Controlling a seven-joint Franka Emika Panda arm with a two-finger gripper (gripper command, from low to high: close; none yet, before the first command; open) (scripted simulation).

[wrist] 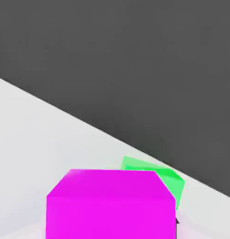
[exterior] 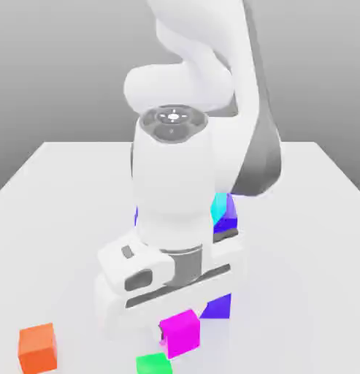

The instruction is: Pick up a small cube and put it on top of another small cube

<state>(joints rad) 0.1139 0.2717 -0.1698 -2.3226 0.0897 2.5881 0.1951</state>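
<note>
Carrying step in hand, by the look of it: magenta cube gripped, stacking on the green one still to do.

Largest first. Bench (exterior: 285, 241): under the claw and all the cubes. White arm (exterior: 174, 182): comes down over the claw, hides much of what is behind. Big blue-violet cube (exterior: 217, 308): behind the claw, parts showing on either side of the hand; full outline can't be made out.

Small cubes, roughly same size. Orange cube (exterior: 38, 349): on the bench, well apart from the claw, toward the exterior view's left. Magenta cube (exterior: 180, 334): in the claw (exterior: 180, 330), which is closed down on it, jaws only as far apart as the cube makes them. Green cube (exterior: 154, 364): near the claw, on the camera side of it and lower, a bit toward the exterior view's left; partly covered by the magenta one in the hand view. Cyan cube (exterior: 220, 207): behind the claw, against or over the blue-violet one, can't tell which; mostly hidden.

Next move: shift magenta over green, line up the faces, lower gently until it sits, then let go and lift clear. Not lined up from here, I'd say; letting go now would likely miss or tip off the edge.
</note>
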